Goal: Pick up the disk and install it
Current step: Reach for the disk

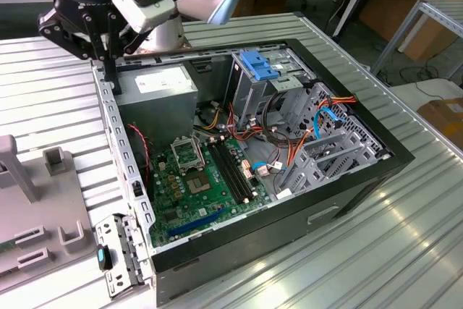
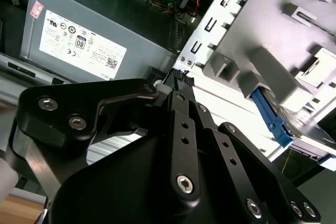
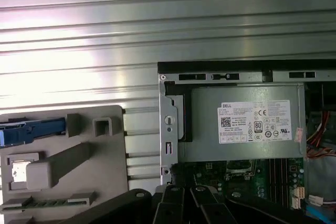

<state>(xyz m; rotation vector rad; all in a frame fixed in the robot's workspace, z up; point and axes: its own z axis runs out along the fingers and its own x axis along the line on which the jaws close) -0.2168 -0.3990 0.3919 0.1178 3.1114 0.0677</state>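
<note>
You're pre-pickup, I judge: your black gripper (image 2: 181, 76), 2 fingers together and empty, hangs by the open black computer case (image 1: 362, 195), while the blue-bracketed flat disk (image 3: 31, 129) sits in the grey plastic rack (image 3: 105, 182) on the exterior view's left, so grasping it calls for spread fingers.

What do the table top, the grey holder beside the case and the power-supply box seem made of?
Table top: ribbed metal, probably aluminium, going by its bright streaked glare.
Grey holder: likely matt plastic, by its dull even grey and blocky moulded shapes.
Power-supply box: sheet metal by the look, satin grey with a soft sheen; its white label looks like paper.
</note>
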